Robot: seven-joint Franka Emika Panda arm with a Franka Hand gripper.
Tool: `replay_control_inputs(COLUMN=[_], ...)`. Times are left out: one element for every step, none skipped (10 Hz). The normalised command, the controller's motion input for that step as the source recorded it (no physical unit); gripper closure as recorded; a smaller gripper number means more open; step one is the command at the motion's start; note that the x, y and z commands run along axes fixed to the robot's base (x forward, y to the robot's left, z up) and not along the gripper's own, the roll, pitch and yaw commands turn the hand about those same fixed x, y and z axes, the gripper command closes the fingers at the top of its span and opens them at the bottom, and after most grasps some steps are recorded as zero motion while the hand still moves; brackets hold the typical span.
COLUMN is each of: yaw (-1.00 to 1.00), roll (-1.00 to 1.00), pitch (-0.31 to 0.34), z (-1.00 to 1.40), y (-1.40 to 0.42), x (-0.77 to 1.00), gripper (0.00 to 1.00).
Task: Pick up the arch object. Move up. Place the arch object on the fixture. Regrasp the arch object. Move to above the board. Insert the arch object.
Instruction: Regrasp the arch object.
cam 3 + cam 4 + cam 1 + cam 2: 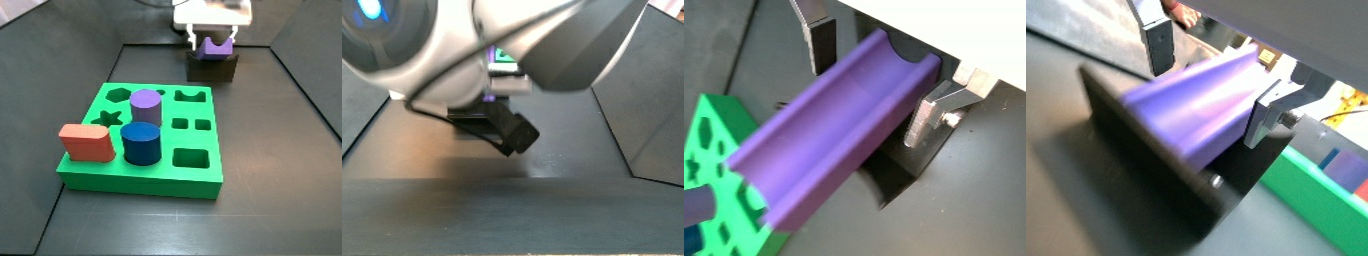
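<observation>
Purple arch object sits between the gripper fingers, long axis running straight out from the jaws, groove side showing. Plates flank it at the fixture; they do not clamp it. Green board lies well apart from the fixture.

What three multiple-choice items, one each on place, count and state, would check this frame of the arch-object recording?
1. Where is the arch object?
A. At the fixture, beyond the board
B. In a board hole
C. Flat on the floor

2. How many pieces stand in the board?
A. One
B. Three
C. Five

3. How do the gripper jaws stand?
A. Shut, empty
B. On either side of the arch object
C. Out of view

Answers: 1 A, a side view shows it at the dark fixture. 2 B, purple cylinder, blue cylinder, red block. 3 B, both wrist views show a plate on each side.
</observation>
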Motion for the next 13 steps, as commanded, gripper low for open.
replay_control_inputs(yaw=[-0.02, -0.03, -0.03, -0.03, -0.04, 0.03, 0.03, 0.03, 0.02, 0.02, 0.02, 0.02, 0.02], roll=[0.04, 0.04, 0.05, 0.05, 0.05, 1.0, 1.0, 1.0, 1.0, 1.0, 1.0, 1.0, 1.0], pitch=[0.064, 0.064, 0.065, 0.06, 0.054, 0.053, 0.05, 0.042, 0.033, 0.029, 0.027, 0.026, 0.022], z=[1.0, 0.89, 0.71, 0.52, 0.27, 0.95, 0.9, 0.88, 0.85, 0.8, 0.7, 0.6, 0.3], y=[0.0, 0.0, 0.0, 0.0, 0.0, -1.0, -1.0, -1.0, -1.0, -1.0, -1.0, -1.0, -0.74], x=[-0.03, -0.04, -0.03, -0.03, -0.03, 0.0, 0.0, -0.03, -0.05, -0.06, -0.06, -0.06, -0.04], gripper=[0.0, 0.0, 0.0, 0.0, 0.0, 0.0, 0.0, 0.0, 0.0, 0.0, 0.0, 0.0, 0.0])
